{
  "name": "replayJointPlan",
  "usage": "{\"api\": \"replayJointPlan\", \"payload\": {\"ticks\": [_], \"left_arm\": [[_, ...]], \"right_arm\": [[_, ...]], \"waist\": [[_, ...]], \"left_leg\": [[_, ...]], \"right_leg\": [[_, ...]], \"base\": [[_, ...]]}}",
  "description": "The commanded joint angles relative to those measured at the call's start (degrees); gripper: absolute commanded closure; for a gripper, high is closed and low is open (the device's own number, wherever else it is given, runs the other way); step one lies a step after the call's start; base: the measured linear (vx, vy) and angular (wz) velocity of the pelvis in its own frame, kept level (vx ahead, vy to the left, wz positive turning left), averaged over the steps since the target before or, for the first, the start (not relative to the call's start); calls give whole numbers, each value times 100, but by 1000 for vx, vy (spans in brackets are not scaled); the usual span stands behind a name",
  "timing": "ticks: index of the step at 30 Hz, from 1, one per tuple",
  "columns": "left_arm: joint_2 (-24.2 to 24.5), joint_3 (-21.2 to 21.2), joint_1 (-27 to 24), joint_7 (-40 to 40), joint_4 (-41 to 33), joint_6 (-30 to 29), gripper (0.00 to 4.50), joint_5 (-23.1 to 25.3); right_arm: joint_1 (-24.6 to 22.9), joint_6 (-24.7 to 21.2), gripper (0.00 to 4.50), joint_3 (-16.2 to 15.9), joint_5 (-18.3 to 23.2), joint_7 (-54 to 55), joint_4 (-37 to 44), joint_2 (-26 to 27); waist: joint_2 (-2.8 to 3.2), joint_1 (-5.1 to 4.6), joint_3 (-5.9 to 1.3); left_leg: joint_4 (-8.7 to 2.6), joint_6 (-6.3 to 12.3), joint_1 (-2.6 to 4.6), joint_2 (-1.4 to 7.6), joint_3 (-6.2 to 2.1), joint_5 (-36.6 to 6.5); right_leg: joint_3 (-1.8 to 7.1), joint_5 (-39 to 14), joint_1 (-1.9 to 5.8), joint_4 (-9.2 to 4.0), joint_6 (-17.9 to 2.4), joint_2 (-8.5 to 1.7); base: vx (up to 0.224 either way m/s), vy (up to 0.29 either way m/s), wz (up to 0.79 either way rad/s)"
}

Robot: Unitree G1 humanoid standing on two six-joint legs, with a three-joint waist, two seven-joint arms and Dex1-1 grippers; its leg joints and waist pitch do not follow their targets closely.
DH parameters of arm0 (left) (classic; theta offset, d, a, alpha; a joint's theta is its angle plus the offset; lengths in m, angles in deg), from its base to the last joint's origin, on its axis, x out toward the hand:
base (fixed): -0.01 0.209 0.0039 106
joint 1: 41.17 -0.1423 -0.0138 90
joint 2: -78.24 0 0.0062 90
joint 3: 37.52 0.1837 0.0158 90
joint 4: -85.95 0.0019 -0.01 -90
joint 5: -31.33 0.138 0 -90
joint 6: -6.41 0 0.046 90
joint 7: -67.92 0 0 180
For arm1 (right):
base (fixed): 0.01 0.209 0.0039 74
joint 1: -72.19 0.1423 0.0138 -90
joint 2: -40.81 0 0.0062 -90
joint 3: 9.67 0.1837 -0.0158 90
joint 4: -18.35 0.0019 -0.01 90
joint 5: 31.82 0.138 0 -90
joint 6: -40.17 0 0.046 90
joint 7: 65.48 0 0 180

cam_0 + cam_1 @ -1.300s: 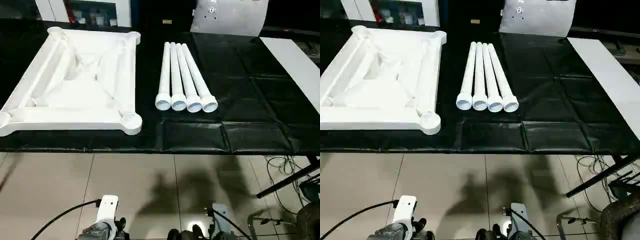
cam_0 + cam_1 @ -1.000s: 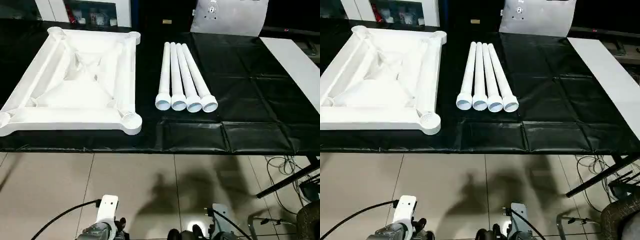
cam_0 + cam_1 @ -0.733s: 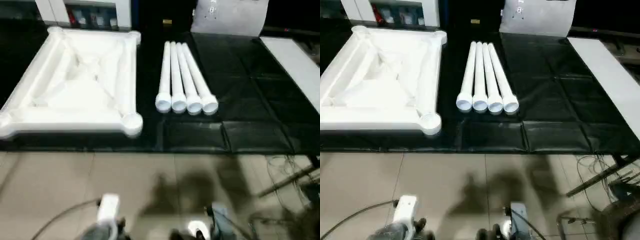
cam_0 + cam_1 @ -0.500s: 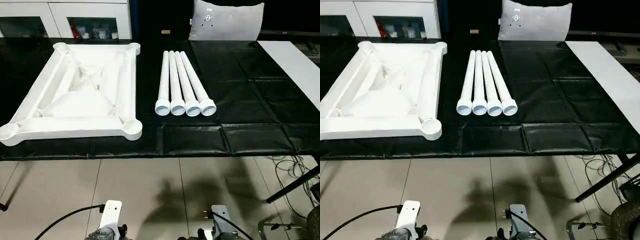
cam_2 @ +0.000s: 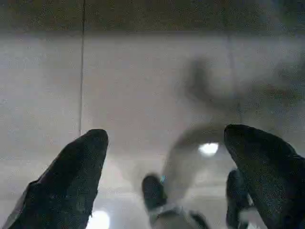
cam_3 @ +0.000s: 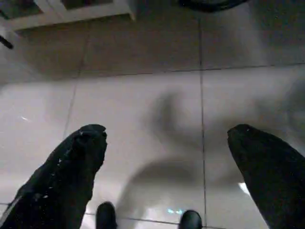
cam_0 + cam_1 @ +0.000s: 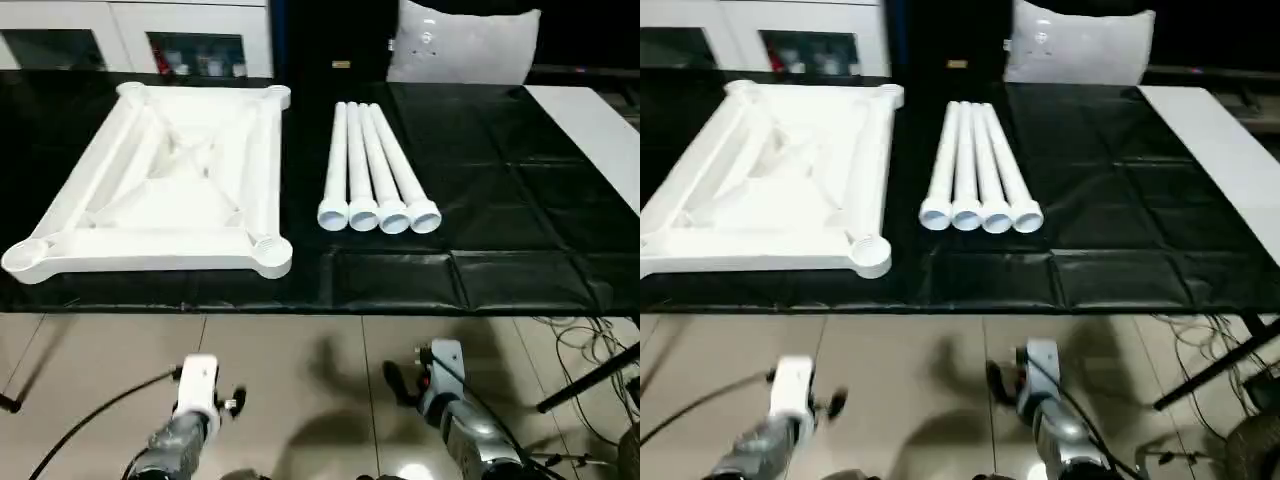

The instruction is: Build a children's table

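Observation:
The children's table lies in parts on a black-covered bench. Its white square top [image 7: 170, 190] rests upside down at the left, ribs and round corner sockets facing up. Several white tapered legs [image 7: 375, 175] lie side by side to its right, wide ends toward me. Both arms hang low over the tiled floor, short of the bench: left forearm [image 7: 180, 430], right forearm [image 7: 465, 435]. My left gripper [image 5: 167, 133] is open with only floor between its fingers. My right gripper [image 6: 167, 130] is open as well and holds nothing.
The bench's front edge [image 7: 400, 300] runs across the view between my arms and the parts. A white cabinet with glass doors [image 7: 200, 40] and a grey cushion [image 7: 465, 45] stand behind. A white board [image 7: 590, 130] lies at the right; cables [image 7: 590, 340] trail on the floor.
The head camera has tilted, so the whole picture has shifted. Both forearms have come up further into view from the bottom edge. The table top and legs lie as before.

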Motion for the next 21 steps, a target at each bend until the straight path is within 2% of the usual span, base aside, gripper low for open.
{"api": "replayJointPlan", "payload": {"ticks": [1,3,4,5,6,8,10,11,12,14,15,16,17,18,20,21], "left_arm": [[-92,6,-194,310,-291,243,6,-79],[-117,14,-244,386,-366,315,6,-99],[-127,74,-383,325,-547,587,6,-15],[-122,123,-541,366,-780,707,6,8],[-119,141,-640,451,-930,725,6,0],[-78,245,-970,747,-1374,645,6,-12],[-54,304,-1099,768,-1547,668,6,33],[-26,397,-1446,853,-2062,674,6,64],[-12,432,-1600,866,-2303,705,6,79],[19,491,-1899,904,-2792,771,6,116],[38,508,-2021,879,-2992,814,6,144],[44,512,-2283,850,-3531,746,6,119],[38,507,-2357,839,-3701,710,6,99],[37,498,-2463,849,-3983,611,6,52],[61,509,-2656,910,-4481,447,6,-34],[80,524,-2748,946,-4709,376,6,-73]], "right_arm": [[-139,201,0,83,-68,-131,60,-40],[-172,265,0,62,-110,-133,90,-45],[-262,372,0,63,-129,-198,210,-39],[-377,479,0,55,-127,-248,418,-40],[-453,535,0,50,-135,-275,563,-44],[-713,595,0,-24,-187,-349,1042,-87],[-801,617,0,-65,-236,-326,1200,-112],[-1061,430,0,-115,-165,-579,1706,-155],[-1188,359,0,-143,-142,-669,1955,-187],[-1407,269,0,-194,-152,-737,2376,-256],[-1524,229,0,-229,-180,-725,2608,-301],[-1770,106,0,-265,-211,-688,3128,-369],[-1844,72,0,-272,-220,-668,3291,-388],[-1954,16,0,-276,-215,-670,3534,-422],[-2174,-107,0,-298,-238,-687,4005,-496],[-2280,-176,0,-311,-259,-696,4233,-531]], "waist": [[-9,6,-224],[-7,-1,-219],[-27,-14,-197],[-14,-5,-183],[-39,-13,-157],[-41,-37,-137],[-37,-53,-114],[-41,-41,-100],[-82,-61,-83],[-67,-55,-90],[-73,-54,-67],[-55,-56,-49],[-71,-34,-49],[-93,-49,-29],[-66,-45,1],[-87,-45,8]], "left_leg": [[-467,449,19,660,-260,-988],[-472,394,25,660,-265,-1116],[-480,382,23,654,-262,-1180],[-490,351,21,673,-285,-1337],[-509,328,10,683,-296,-1455],[-528,276,28,679,-305,-1619],[-550,205,32,694,-316,-1719],[-566,198,15,724,-331,-1728],[-569,221,1,722,-319,-1771],[-563,226,13,710,-324,-1759],[-572,243,7,712,-316,-1716],[-582,231,15,704,-311,-1764],[-586,221,13,723,-321,-1794],[-591,212,4,708,-317,-1844],[-595,176,15,681,-327,-2008],[-598,151,11,684,-340,-2027]], "right_leg": [[507,-970,198,-316,-1382,-750],[509,-1230,199,-347,-1332,-759],[513,-1341,186,-367,-1300,-749],[520,-1571,192,-403,-1220,-773],[529,-1769,191,-422,-1130,-779],[526,-2099,165,-459,-1023,-757],[537,-2164,142,-471,-998,-735],[555,-1991,169,-449,-1028,-747],[558,-2015,163,-453,-1019,-736],[561,-2041,163,-454,-1020,-738],[565,-1972,157,-460,-997,-712],[563,-2007,148,-469,-991,-695],[564,-2014,167,-474,-970,-715],[566,-2096,154,-474,-948,-704],[566,-2486,136,-528,-843,-712],[569,-2627,135,-548,-760,-713]], "base": [[0,0,0],[0,0,0],[0,0,0],[0,0,0],[0,0,0],[0,0,0],[0,0,0],[0,0,0],[0,0,0],[0,0,0],[0,0,0],[0,0,0],[0,0,0],[0,0,0],[0,0,0],[0,0,0]]}}
